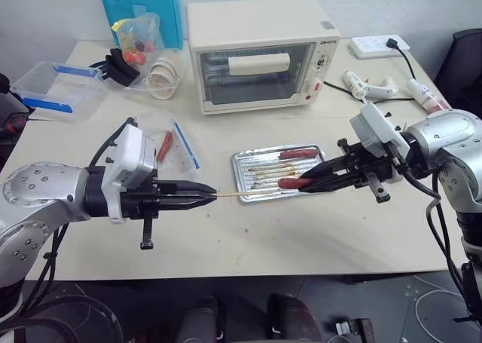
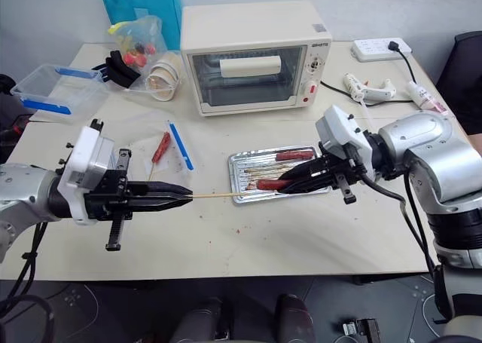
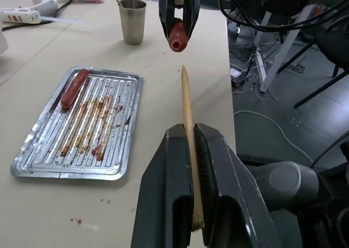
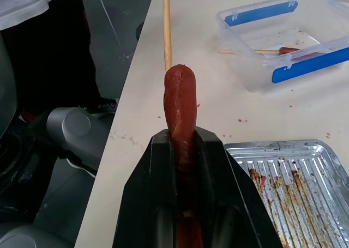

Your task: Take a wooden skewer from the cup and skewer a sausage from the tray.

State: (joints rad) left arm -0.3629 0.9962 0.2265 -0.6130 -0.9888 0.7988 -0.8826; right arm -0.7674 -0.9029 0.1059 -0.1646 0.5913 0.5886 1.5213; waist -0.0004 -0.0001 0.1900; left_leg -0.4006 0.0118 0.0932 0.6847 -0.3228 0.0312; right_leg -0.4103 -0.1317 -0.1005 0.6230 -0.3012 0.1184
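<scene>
My left pincer (image 1: 202, 195) clamps the thin, stiff, snappable wooden skewer (image 1: 228, 194) by its butt, my right pincer (image 1: 305, 182) nips the soft, greasy sausage (image 1: 290, 183) lengthwise above the tray (image 1: 242, 162), so I'd judge centred entry matters.

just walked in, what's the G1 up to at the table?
It is about to skewer a sausage. The left tool is shut on a skewer, its tip pointing toward the right tool, which is shut on a sausage held above the tray. Tip and sausage end face each other with a gap left; nothing is pierced yet. A second sausage lies in the tray, and the cup stands beyond it.
</scene>
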